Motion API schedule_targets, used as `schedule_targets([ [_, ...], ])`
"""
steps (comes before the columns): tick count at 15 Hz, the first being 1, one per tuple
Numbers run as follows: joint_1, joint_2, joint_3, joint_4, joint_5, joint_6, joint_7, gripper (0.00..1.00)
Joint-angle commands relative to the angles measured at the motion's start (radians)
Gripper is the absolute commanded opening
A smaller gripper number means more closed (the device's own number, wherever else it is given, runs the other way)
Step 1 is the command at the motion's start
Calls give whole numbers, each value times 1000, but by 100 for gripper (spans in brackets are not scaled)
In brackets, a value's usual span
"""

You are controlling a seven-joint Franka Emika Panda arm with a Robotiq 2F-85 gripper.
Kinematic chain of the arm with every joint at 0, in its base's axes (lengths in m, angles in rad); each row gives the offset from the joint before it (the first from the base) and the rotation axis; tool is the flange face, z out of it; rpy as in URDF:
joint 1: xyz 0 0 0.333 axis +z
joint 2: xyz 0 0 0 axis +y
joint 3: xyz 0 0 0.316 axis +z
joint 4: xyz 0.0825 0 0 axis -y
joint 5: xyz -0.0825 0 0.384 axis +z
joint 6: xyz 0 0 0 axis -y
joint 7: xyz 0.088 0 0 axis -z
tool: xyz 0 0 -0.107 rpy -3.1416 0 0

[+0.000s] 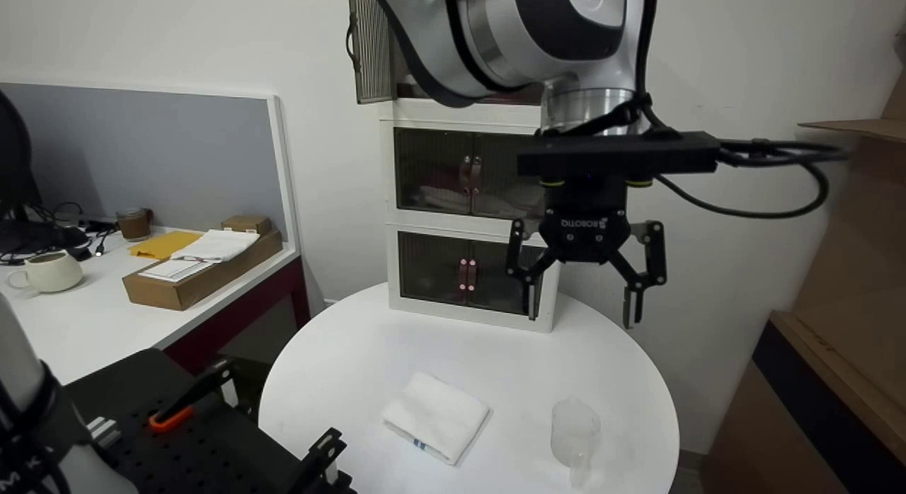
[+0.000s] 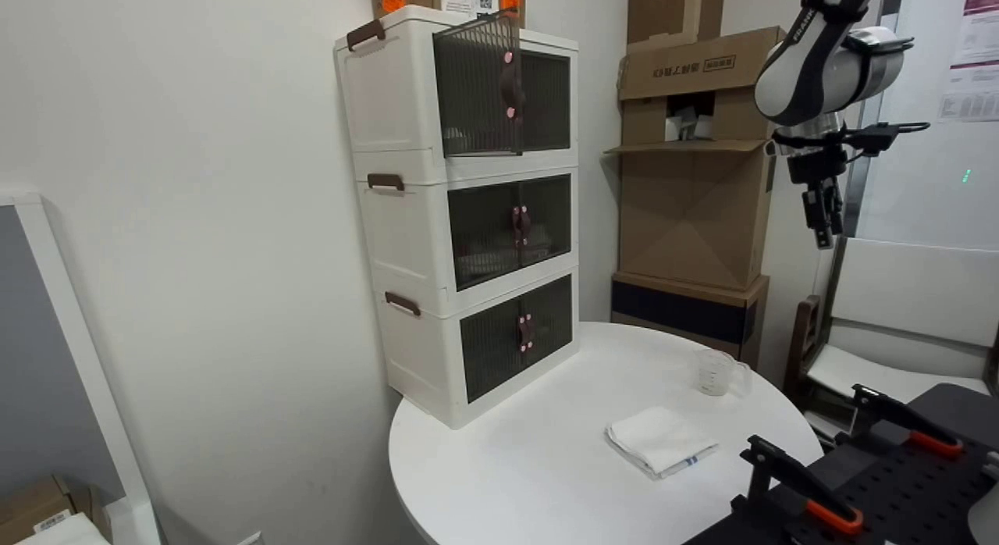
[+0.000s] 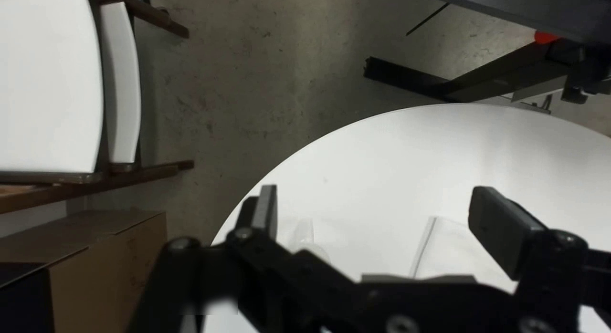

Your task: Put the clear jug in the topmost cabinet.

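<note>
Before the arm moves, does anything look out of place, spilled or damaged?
One door of the topmost cabinet stands open, while the doors below are shut; probably deliberate, for storing the clear jug. I see no spill or damage.

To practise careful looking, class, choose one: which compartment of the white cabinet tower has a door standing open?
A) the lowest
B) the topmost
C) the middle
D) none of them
B: in both exterior views the topmost cabinet has a door swung outward, while the middle doors and lowest doors are shut.
</note>
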State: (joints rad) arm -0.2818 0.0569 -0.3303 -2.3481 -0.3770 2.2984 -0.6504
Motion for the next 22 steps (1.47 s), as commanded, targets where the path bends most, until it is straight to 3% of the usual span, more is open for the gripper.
schedule_targets([
  [1,-16,21,13,12,2,-2,0,100],
  [7,-16,15,17,9,1,-2,0,100],
  [12,-12,71,16,60,-117,95,77,100],
  [18,-47,247,34,162,-39,286,-5,100],
  [22,-110,411,72,251,30,314,-78,100],
])
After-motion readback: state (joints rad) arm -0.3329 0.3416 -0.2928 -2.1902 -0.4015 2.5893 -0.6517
